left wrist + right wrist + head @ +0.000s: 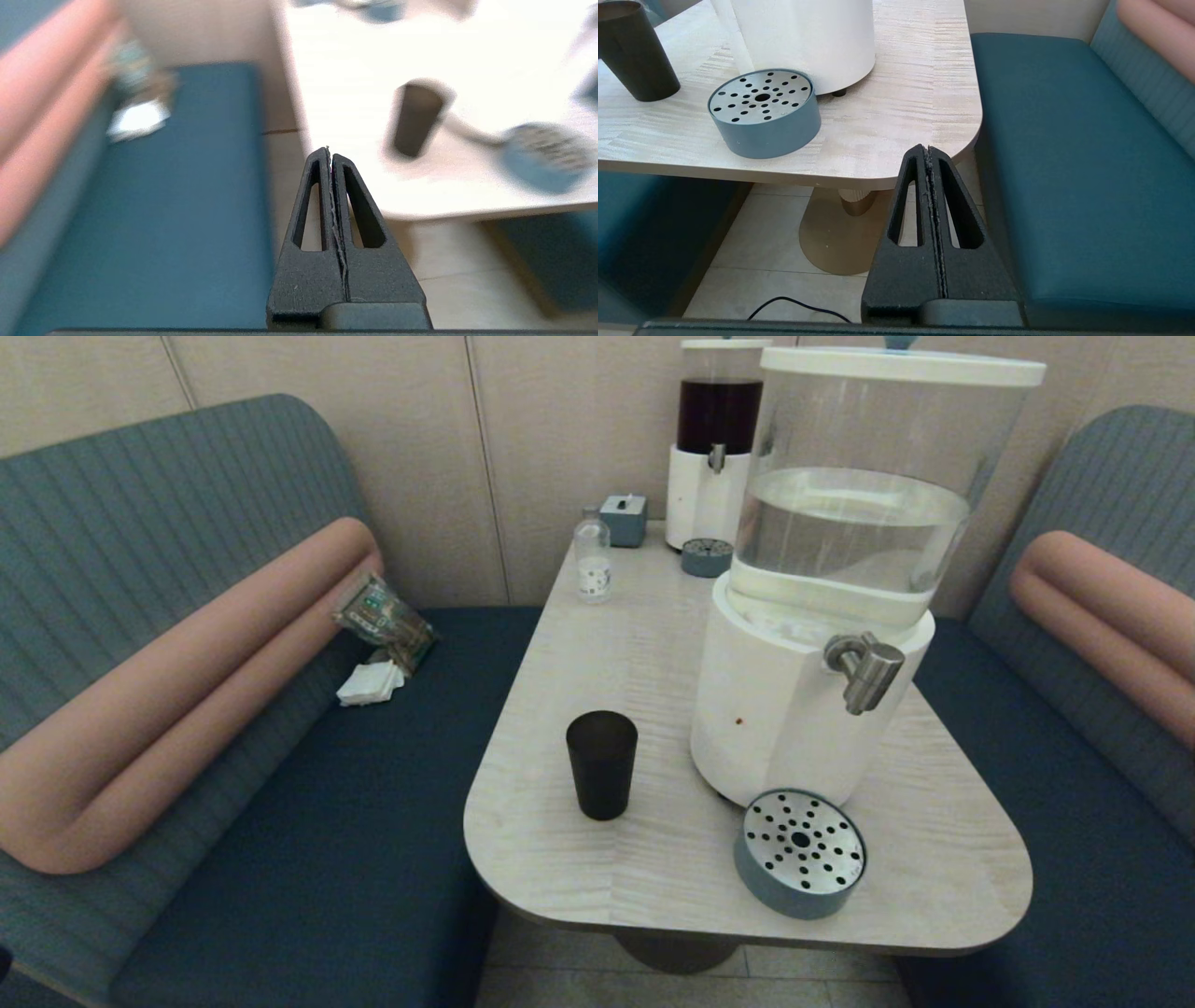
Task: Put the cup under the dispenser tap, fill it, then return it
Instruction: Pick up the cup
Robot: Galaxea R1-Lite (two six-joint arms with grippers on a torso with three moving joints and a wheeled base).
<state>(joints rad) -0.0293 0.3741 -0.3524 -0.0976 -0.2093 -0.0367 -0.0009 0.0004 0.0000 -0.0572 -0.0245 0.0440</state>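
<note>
While both arms hung below the table edge, I'd started moving my left arm; left gripper and right gripper pressed together, empty; next: open left, reach cup, carry to drip tray under dispenser tap.

The cup stands upright on the surface, left of the big dispenser and apart from it. The dispenser tap juts out above the drip tray, which sits at the dispenser's foot near the front edge. Behind, a second dispenser, a bottle and a small box.
</note>
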